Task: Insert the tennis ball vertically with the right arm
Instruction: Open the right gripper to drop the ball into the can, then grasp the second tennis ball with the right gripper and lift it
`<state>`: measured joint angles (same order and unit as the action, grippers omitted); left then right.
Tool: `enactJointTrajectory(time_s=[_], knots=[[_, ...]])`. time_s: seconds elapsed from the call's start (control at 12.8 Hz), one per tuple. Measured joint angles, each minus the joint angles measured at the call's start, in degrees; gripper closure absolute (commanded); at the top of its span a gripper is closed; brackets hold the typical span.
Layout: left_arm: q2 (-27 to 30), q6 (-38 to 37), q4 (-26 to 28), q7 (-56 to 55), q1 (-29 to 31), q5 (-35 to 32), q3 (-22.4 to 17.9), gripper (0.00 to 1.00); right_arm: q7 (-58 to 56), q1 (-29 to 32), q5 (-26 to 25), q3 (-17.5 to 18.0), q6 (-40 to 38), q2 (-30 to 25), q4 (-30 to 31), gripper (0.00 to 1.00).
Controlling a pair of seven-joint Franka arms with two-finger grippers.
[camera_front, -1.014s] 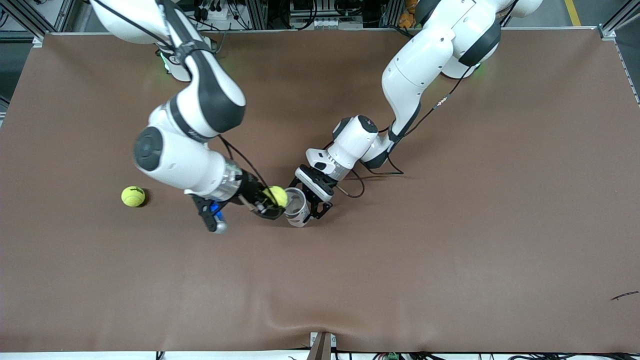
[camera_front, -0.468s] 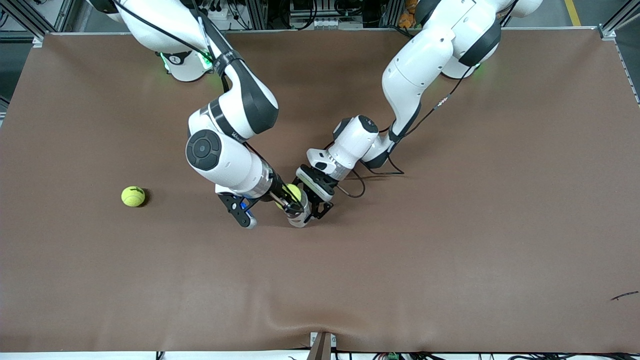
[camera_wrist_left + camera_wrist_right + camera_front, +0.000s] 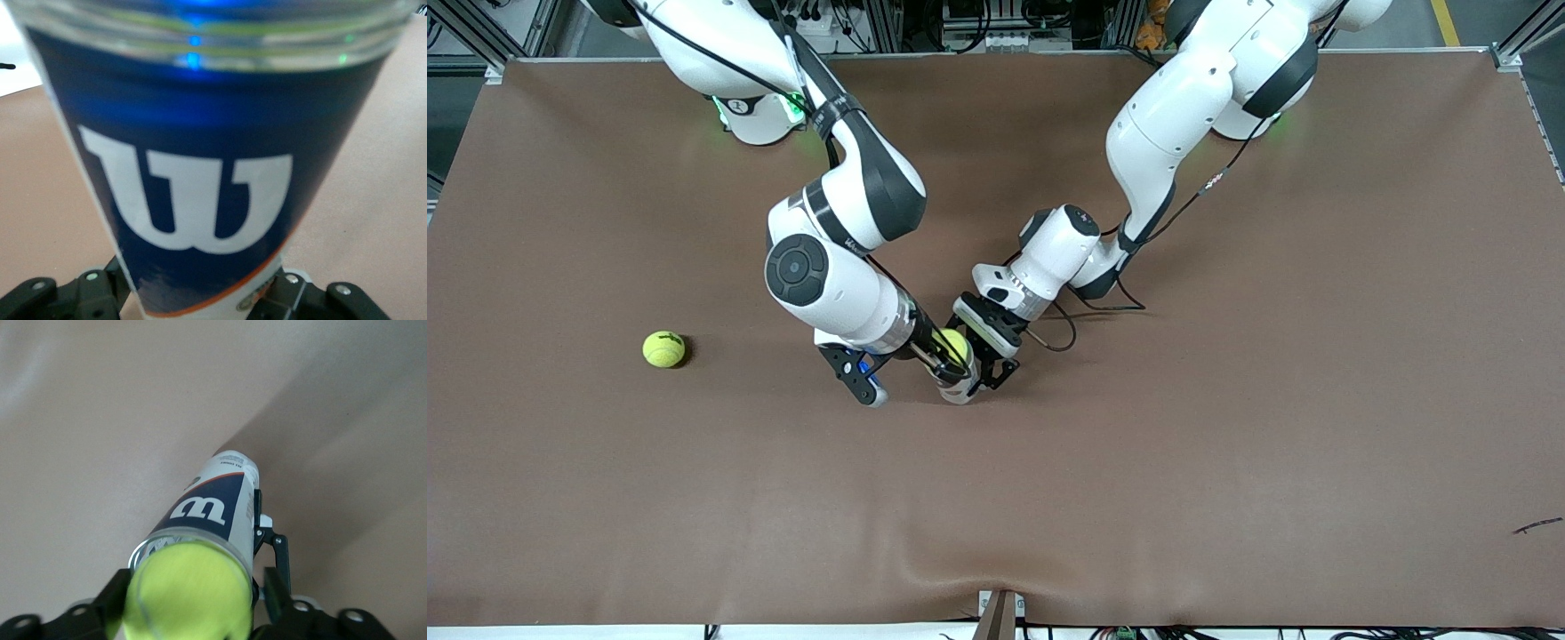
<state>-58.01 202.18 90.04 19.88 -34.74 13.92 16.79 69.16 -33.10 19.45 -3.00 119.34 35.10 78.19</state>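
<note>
A brown table [image 3: 1227,400] carries the whole scene, with both arms reaching toward its middle. The right arm comes down from its base so that the right gripper [image 3: 947,354] sits directly over the open mouth of a clear tennis ball can [image 3: 960,384]. The can stands upright on the table; its label is blue with a white W [image 3: 193,200]. The left gripper [image 3: 987,356] is closed on the can's side, its black fingers [image 3: 277,560] pressed against the wall and holding it upright.

The right gripper's fingers [image 3: 110,603] are open around a yellow-green tennis ball [image 3: 190,593], one on each side of it. In the right wrist view, the ball fills the can's rim (how far inside it sits cannot be told). In the front view, the ball [image 3: 951,342] shows just above the can, between the two grippers.

A second tennis ball [image 3: 663,348] lies loose on the table, well apart from the can, toward the right arm's end.
</note>
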Motion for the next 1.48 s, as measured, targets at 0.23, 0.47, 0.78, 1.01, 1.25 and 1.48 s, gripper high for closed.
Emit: enactJointTrajectory(time_s=[0.23,0.47,0.78,1.01,1.25,1.48], knots=[[0.0,0.0,0.0,0.0,0.0,0.0,0.0,0.24,0.0,0.0,-0.4,0.0,0.0,0.0,-0.6,0.0],[0.0,0.1,0.0,0.0,0.0,0.0,0.0,0.24,0.0,0.7,-0.4,-1.5,-0.5,-0.7,-3.0,0.0],[0.0,0.1,0.0,0.0,0.0,0.0,0.0,0.24,-13.1,14.0,-1.0,-3.3,-13.0,-3.2,-2.5,0.0],[0.0,0.1,0.0,0.0,0.0,0.0,0.0,0.24,-35.1,27.9,-1.5,-3.4,-17.1,-2.6,3.9,0.0],[0.0,0.1,0.0,0.0,0.0,0.0,0.0,0.24,-44.8,33.6,-10.4,-3.3,-16.4,-2.1,10.1,0.0],[0.0,0.1,0.0,0.0,0.0,0.0,0.0,0.24,-45.2,34.0,-15.9,-3.2,-11.4,-2.1,15.7,0.0]])
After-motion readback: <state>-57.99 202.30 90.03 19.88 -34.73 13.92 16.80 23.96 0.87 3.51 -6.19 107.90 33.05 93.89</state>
